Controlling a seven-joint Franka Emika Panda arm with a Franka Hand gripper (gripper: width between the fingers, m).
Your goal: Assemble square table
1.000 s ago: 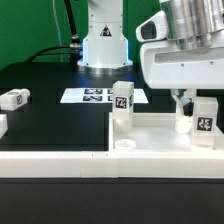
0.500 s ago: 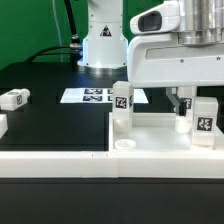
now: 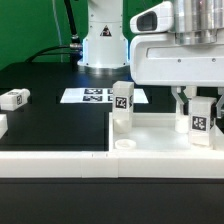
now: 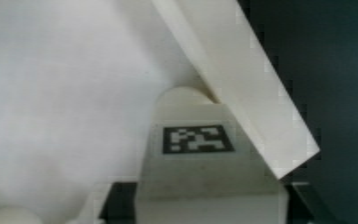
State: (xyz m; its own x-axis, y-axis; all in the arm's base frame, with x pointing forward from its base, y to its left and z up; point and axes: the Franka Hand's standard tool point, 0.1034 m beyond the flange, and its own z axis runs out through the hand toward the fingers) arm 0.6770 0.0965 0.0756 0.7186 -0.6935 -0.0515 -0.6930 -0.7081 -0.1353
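An upright tagged leg on the square tabletop is straddled by the gripper; it is pinched.

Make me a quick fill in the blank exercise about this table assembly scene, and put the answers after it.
1. The loose leg nearest the marker board lies on its ____.
2. The number of legs standing upright on the table top is ____.
3. The pincer straddles the upright leg on the exterior view's ____.
Missing words: side; two; right.
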